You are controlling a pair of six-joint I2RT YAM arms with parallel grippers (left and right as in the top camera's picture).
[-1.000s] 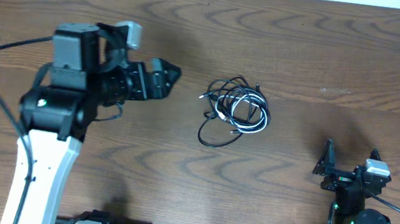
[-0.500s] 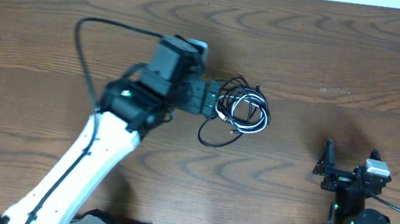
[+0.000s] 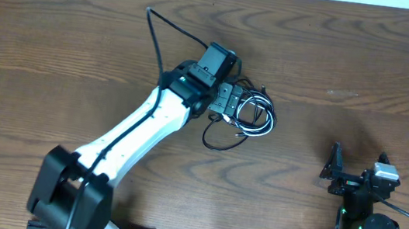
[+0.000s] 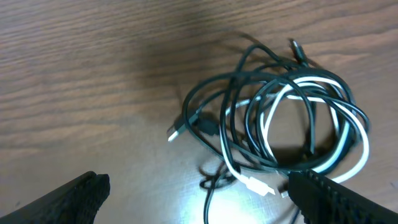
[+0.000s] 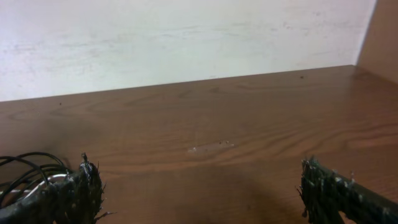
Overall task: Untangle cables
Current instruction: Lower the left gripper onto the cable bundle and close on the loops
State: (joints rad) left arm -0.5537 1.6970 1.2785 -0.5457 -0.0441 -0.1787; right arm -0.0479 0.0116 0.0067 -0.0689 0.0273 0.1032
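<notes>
Wooden surface carries tangled cables: one white, several black. Left fingers hover spread over them; right fingers spread too.

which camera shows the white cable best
Left wrist: the white cable is in the right half of the frame, its loops and plug end traceable among the black cables. Overhead shows it small beside the left gripper. Right wrist catches only an edge of the tangle.

Cables black and white; table brown woodgrain.
</notes>
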